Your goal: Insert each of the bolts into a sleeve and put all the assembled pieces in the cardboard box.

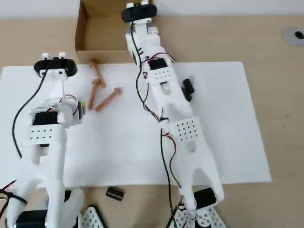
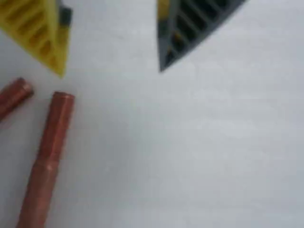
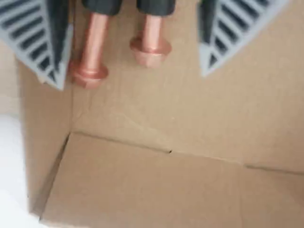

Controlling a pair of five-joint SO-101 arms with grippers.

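My right gripper (image 3: pixel 132 80) hangs open inside the cardboard box (image 3: pixel 156 180). Two copper bolts (image 3: pixel 90 52) (image 3: pixel 151 35), each with its shank in a black sleeve (image 3: pixel 156 4), lie against the box wall between the grey fingers (image 3: pixel 28 28); the nearer bolt's head touches one finger. In the high view the right arm (image 1: pixel 156 76) reaches to the box (image 1: pixel 83 28). My left gripper (image 2: pixel 111 71) stands open just above the white sheet, one finger yellow (image 2: pixel 40 33), beside two loose bolts (image 2: pixel 47 156) (image 2: pixel 14 97). Several bare bolts (image 1: pixel 108 99) lie near the left gripper (image 1: pixel 81 108).
A loose black sleeve (image 1: pixel 188 88) lies on the white sheet (image 1: pixel 223 142) right of the right arm. Another sleeve (image 1: pixel 114 193) rests on the wooden table in front of the sheet, between the arm bases. A grey disc (image 1: pixel 293 35) sits at the far right.
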